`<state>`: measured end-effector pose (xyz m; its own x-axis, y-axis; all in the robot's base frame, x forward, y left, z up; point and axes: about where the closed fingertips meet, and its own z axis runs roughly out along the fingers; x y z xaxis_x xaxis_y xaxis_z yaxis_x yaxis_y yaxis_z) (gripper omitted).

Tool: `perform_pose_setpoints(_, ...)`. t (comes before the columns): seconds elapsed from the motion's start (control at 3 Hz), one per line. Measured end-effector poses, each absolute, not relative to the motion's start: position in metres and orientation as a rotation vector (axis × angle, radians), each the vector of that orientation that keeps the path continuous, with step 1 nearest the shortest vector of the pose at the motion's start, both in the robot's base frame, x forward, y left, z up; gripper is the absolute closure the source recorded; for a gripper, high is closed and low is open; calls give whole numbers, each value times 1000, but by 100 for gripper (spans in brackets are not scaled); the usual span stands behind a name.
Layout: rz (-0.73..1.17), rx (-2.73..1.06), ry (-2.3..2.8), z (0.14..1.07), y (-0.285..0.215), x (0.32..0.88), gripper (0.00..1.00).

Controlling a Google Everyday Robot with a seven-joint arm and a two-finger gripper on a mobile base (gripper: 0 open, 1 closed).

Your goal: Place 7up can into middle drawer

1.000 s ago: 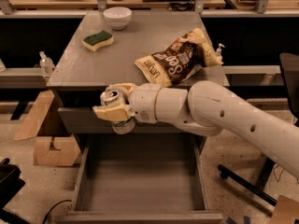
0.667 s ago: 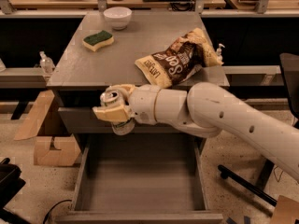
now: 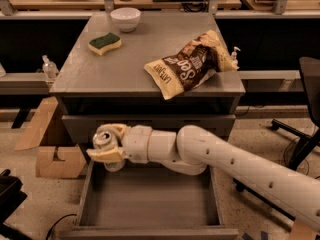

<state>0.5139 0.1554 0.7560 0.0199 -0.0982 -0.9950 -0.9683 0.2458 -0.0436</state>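
1. Since a second ago the arm has sunk. The gripper (image 3: pixel 106 145) now hangs below the worktop's (image 3: pixel 150 49) front edge, near its left corner.
2. Its fingers clamp the 7up can (image 3: pixel 104 138) over the left rear of the open middle drawer (image 3: pixel 150 204).
3. A white bowl (image 3: pixel 125 19) sits at the back edge, a sponge (image 3: pixel 105 43) nearer the back-left corner, and a chip bag (image 3: pixel 187 66) by the right edge.
4. The bag's lettering is unreadable, and the fingers hide the can's markings.
5. Cardboard (image 3: pixel 50 154) lies on the speckled floor.

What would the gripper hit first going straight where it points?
Pointing image-left, shut on the 7up can, the gripper likely clears the middle drawer wall; the cardboard box comes next, though depth is unclear.
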Motion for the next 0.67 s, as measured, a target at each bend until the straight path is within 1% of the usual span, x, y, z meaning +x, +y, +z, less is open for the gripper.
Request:
perform_pose_setpoints(0.33, 1018, -1135, 1305, 693, 177, 512, 100)
perform_pose_setpoints(0.67, 1048, -1122, 1322, 625, 178, 523, 100)
